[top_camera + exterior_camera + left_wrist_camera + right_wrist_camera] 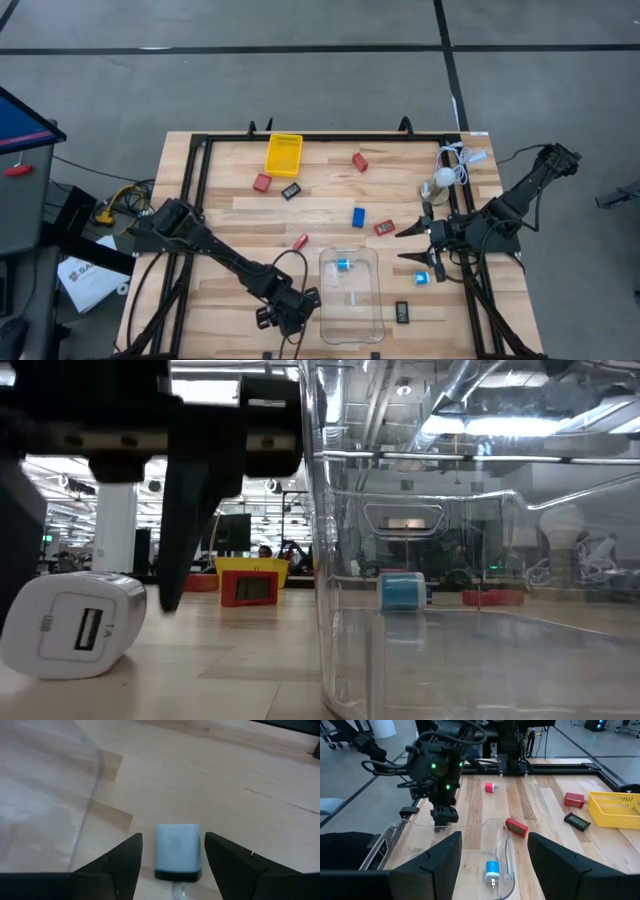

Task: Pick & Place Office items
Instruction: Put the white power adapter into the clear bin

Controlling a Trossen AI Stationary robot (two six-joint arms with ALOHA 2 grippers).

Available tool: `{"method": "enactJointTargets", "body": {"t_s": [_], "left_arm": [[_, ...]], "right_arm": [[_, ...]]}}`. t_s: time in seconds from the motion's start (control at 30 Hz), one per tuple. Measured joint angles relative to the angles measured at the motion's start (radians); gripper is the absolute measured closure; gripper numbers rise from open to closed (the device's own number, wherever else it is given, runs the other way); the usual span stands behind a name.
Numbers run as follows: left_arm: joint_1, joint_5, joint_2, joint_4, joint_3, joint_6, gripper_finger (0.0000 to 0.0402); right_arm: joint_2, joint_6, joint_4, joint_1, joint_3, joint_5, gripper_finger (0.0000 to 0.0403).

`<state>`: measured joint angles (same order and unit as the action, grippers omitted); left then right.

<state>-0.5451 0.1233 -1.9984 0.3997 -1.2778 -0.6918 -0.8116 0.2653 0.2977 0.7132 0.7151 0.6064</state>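
A small white plug-in adapter (177, 851) lies on its side on the wood near the table's front edge, just left of the clear bin (350, 300). My left gripper (172, 837) slants down over it, open, with one finger on either side and a narrow gap at each. In the low view the adapter (70, 625) shows a USB slot. Inside the bin lies a white-and-cyan piece (343, 264). Red blocks (262, 182), a blue block (358, 216) and black rectangles (291, 190) lie scattered. My right gripper (412, 245) waits open above the table's right side.
A yellow tray (283, 153) stands at the far middle. A white round lamp with a coiled cable (445, 175) is at the far right. Another white-and-cyan piece (424, 277) and a black rectangle (402, 312) lie right of the bin. The bin's clear wall (85, 815) stands close beside my left gripper.
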Motion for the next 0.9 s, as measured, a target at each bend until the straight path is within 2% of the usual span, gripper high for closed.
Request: {"method": "enactJointTargets", "body": {"t_s": [0.3, 0.63, 0.9], "left_arm": [[0.009, 0.002, -0.012, -0.004, 0.0, 0.012, 0.0215], [0.022, 0.027, -0.007, -0.004, 0.0, 0.105, 0.0268], [0.022, 0.016, -0.002, -0.001, 0.0, 0.227, 0.0269]], "right_arm": [[0.0, -0.003, -0.002, 0.0, 0.0, -0.004, 0.0181], [0.0, -0.003, -0.001, 0.0, 0.0, -0.003, 0.0181], [0.0, -0.003, -0.002, 0.0, 0.0, -0.001, 0.0181]]}}
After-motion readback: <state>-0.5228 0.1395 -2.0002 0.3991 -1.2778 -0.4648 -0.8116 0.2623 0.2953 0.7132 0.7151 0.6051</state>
